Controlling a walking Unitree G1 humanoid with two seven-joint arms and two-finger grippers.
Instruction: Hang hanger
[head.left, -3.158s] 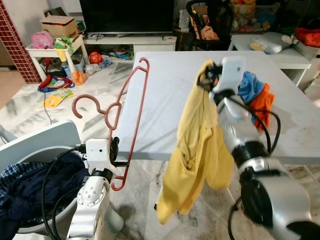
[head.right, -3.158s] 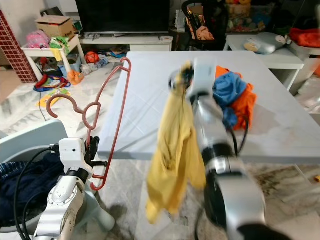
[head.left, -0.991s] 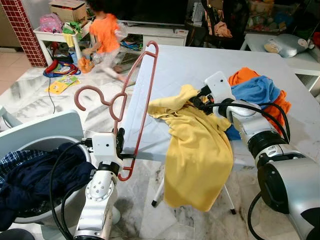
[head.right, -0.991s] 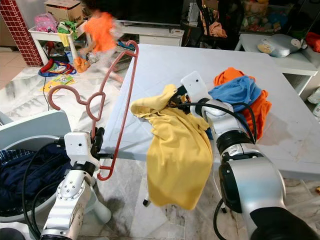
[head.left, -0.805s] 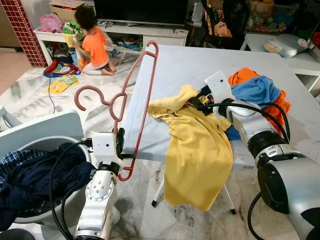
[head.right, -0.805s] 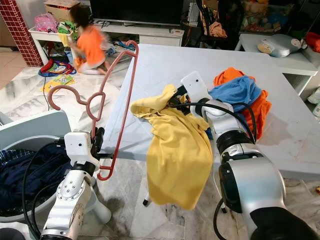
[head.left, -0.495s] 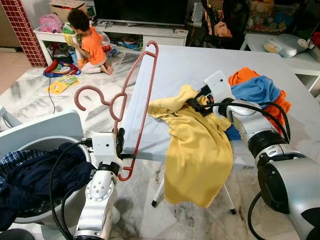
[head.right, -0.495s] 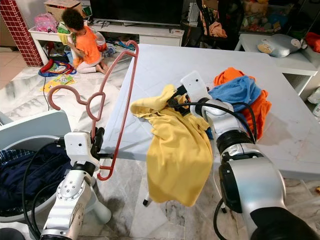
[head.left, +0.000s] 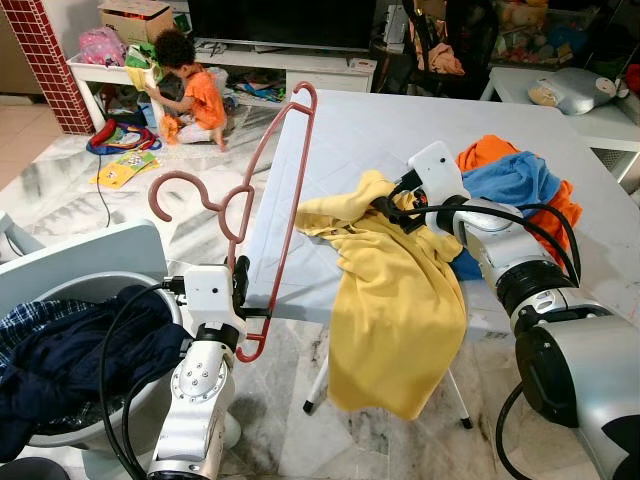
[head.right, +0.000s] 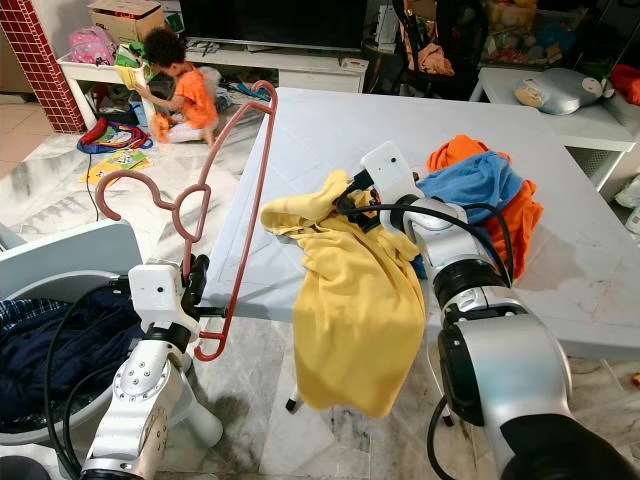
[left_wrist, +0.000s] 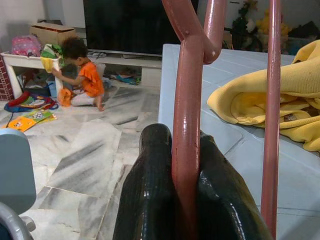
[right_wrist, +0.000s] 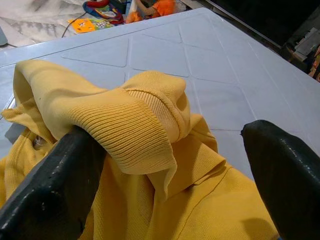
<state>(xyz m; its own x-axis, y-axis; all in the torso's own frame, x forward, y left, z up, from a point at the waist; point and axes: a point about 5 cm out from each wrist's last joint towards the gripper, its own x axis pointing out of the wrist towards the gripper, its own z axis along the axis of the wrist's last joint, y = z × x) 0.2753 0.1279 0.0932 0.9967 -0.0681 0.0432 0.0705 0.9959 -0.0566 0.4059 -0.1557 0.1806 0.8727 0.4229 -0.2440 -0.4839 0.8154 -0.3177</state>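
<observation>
At the near left of the scene, the left gripper (head.left: 240, 290) stands beside the table's edge, its two black fingers (left_wrist: 150, 195) pressed tight around the lower bar of a pink plastic hanger (head.left: 262, 190), which rises upright with its hook pointing left. Over the white table (head.left: 340, 140), the right gripper (right_wrist: 170, 165) has its fingers (right_wrist: 55, 185) spread wide, a fold of a yellow polo shirt (head.left: 395, 310) lying loose between them (the ribbed collar bunched there); most of the shirt hangs off the table's near edge. Orange and blue clothes (head.left: 515, 180) lie just right of it. A laundry basket (head.left: 60, 300) of dark clothes sits near left, and a child (head.left: 195, 90) sits on the far floor
</observation>
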